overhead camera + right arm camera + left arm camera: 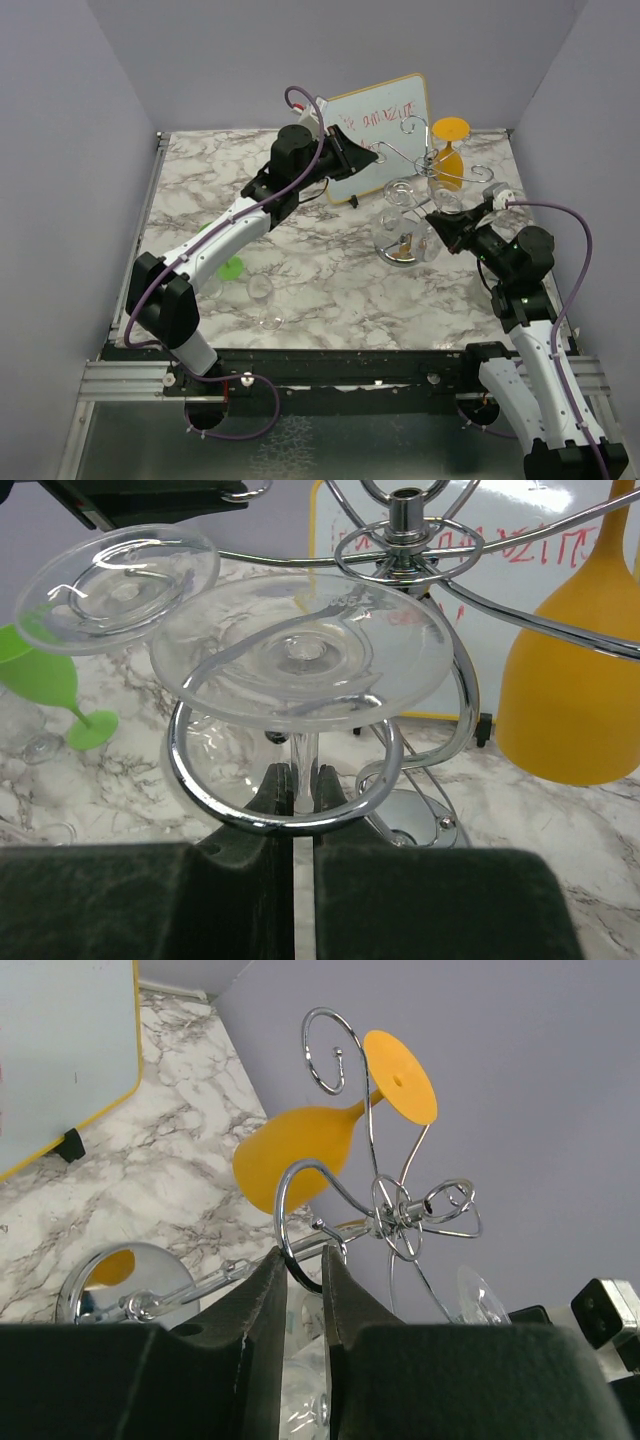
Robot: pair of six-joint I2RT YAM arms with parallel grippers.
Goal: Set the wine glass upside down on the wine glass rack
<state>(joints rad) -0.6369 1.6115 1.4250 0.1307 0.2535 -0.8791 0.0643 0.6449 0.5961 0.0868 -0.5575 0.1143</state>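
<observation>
Observed: right fingers (240, 890) clamped on the inverted wine glass (300, 660) stem, foot seated over a rack (405, 520) loop, far right of counter (330, 280); left fingers (255, 1310) closed on a neighbouring arm, apparently steadying it

The table (330, 290) is white with wavy grey lines, like marble. The wine glass rack (395, 1215) is shiny silver. The wine glass (300, 655) is clear, with no colour at all. On the far right is an orange-yellow wine glass (449, 160). On the left is a green wine glass (232, 267). The far whiteboard (375, 135) is white with red writing and a yellow edge. The walls (300, 50) are pale purple-grey. The left arm (225, 235) and right arm (545, 370) are white and black. Their cables (578, 270) are purple.
</observation>
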